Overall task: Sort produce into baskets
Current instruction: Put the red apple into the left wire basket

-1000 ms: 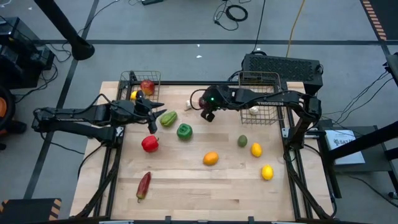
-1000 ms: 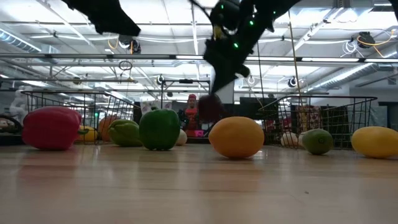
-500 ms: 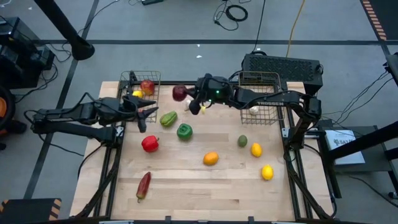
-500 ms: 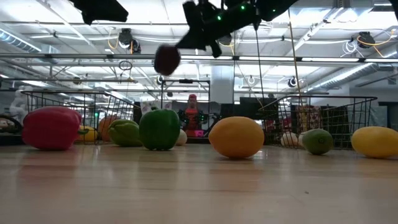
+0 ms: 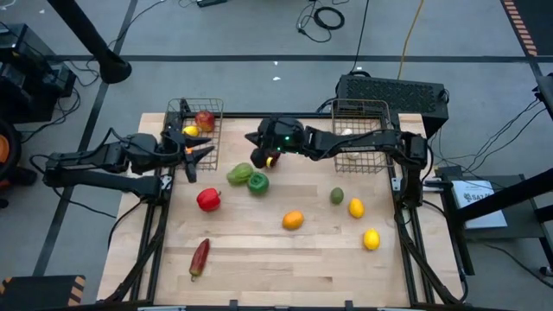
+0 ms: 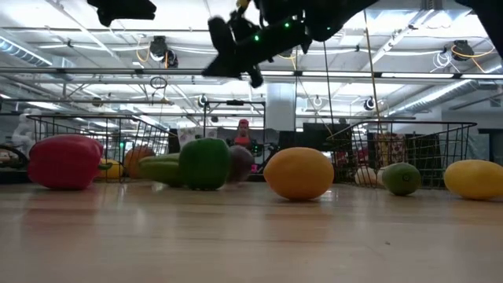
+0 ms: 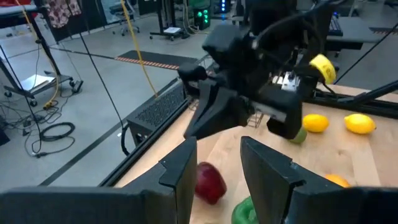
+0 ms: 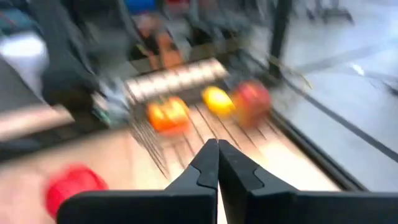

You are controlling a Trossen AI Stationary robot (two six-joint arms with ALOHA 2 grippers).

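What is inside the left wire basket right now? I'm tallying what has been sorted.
In the left basket, the high view shows a red apple and a yellow piece. The left claw covers the near corner.

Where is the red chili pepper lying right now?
In the high view the red chili pepper lies alone near the table's front left corner, below the red bell pepper.

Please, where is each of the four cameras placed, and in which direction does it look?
High: above, straight down on table; both arms show.
Low: at tabletop height, level across toward the room; right gripper overhead.
Left wrist: past its left gripper at the right arm.
Right wrist: past shut right gripper fingers toward left basket.
Shared: orange in high and low.
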